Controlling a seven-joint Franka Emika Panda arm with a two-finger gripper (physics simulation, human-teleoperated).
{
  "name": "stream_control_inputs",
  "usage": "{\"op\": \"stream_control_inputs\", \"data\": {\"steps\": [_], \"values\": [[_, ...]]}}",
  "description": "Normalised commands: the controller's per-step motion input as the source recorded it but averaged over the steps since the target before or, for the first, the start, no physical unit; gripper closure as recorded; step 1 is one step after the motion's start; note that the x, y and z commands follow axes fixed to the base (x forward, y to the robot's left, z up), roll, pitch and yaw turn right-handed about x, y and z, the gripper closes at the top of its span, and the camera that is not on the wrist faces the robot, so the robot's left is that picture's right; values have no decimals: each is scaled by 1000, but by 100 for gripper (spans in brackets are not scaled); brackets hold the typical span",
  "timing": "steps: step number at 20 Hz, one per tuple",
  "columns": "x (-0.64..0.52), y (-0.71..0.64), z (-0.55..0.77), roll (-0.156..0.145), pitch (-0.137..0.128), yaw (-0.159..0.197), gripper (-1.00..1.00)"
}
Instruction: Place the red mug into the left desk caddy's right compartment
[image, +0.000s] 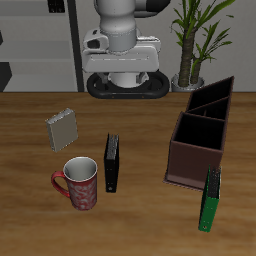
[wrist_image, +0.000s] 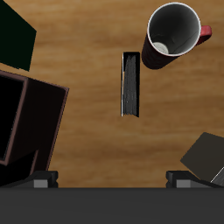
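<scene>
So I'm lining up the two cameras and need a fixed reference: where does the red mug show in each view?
Exterior view: the red mug stands upright near the table's front edge, handle pointing away from the black book beside it.
Wrist view: the mug is seen from above, white inside showing, apart from the fingers.
Shared landmark: the black book, standing next to the mug in both.
</scene>
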Motion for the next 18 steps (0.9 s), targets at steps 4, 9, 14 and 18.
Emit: {"op": "stream_control_inputs", "data": {"steps": [4,9,14,18], "values": [[357,-372,83,-93,-27,-5,-100],[476,-387,85,-82,-18,16,-100],[454,-155,106,17,-8,1,-100],[487,-106,12,26,-1,70,-100]]}}
